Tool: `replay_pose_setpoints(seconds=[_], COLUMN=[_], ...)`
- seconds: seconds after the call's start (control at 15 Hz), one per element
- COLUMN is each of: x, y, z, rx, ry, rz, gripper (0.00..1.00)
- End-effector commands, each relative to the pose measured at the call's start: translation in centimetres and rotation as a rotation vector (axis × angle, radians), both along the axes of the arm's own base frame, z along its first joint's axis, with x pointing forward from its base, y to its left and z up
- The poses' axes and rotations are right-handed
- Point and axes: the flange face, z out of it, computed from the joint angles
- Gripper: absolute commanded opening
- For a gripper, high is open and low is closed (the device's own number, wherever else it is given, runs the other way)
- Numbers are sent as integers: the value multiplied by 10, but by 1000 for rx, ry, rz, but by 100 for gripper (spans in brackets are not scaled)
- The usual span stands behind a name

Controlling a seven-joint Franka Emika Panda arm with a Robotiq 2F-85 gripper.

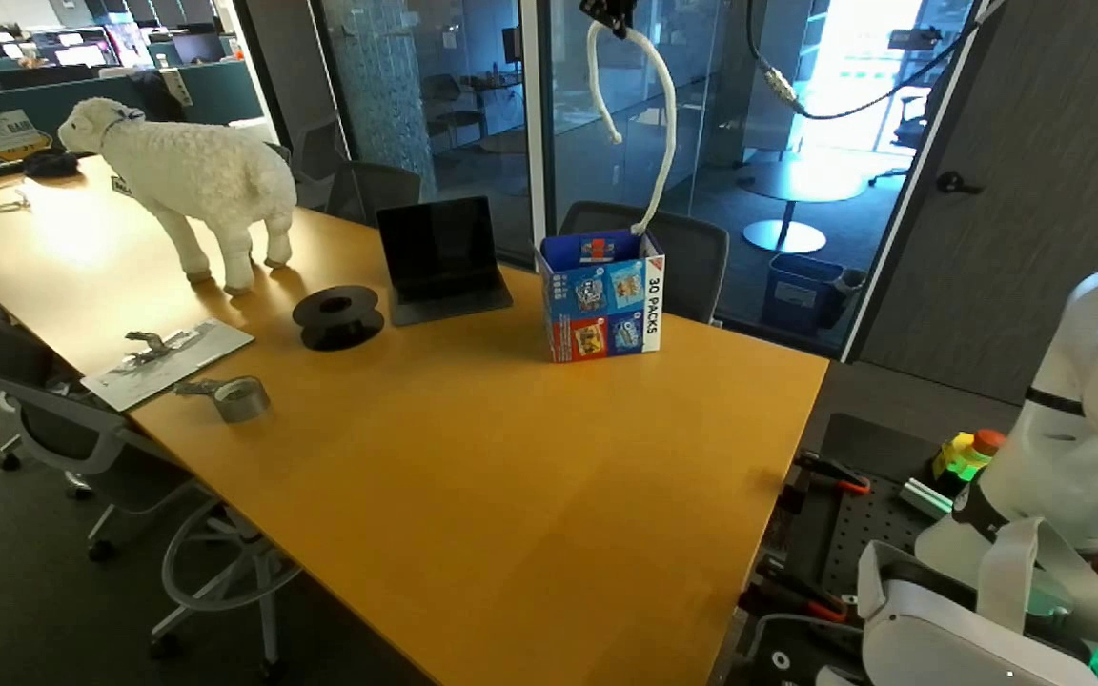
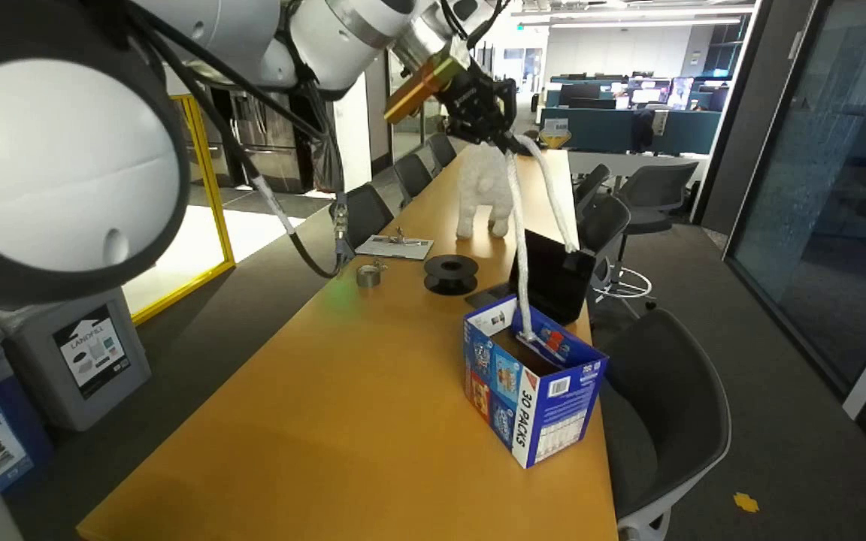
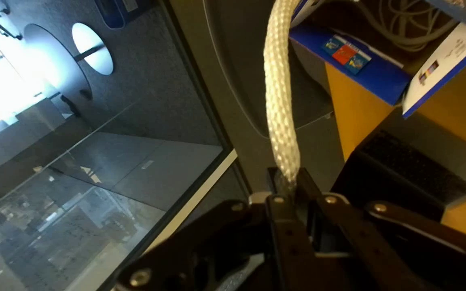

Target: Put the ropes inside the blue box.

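Rope point(image 3: 280, 97) btwn fingers point(image 3: 281, 212), "30 PACKS" box point(image 1: 603, 307)

Office, glass walls point(image 2: 816, 195), monitors point(image 1: 80, 55), wheeled chairs point(image 1: 63, 424)

A Franka Emika Panda arm point(image 2: 215, 31) with a Robotiq gripper point(image 2: 514, 143), raised. In an exterior view, a large rounded white joint point(image 2: 65, 165) with a dark rim fills the upper left; white links point(image 2: 343, 45) extend along the top toward the upper centre and end at the silver wrist point(image 2: 418, 45). Beyond it, the black gripper slants down and to the right. In an exterior view, the lower links point(image 1: 1040, 476) occupy the right side, and the gripper enters at the top edge, just right of centre, its tip directed downward. In the wrist view, its two fingers point(image 3: 281, 214) rise from the lower edge, clamped on a rope point(image 3: 282, 101).
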Motion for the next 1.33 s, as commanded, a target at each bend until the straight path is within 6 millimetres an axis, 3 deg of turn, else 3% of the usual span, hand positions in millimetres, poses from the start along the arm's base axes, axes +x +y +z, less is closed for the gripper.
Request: replay_pose_setpoints(seconds=[0.0, 0.13, 0.73, 1.27], x=[17, 26, 76, 82], y=[2, 2, -14, -36], z=[27, 18, -91, -140], rx=[-44, -36, -6, 140], ry=[-70, -71, -49, 9], rz=[-59, -62, -88, 21], gripper=[8, 8, 8, 8])
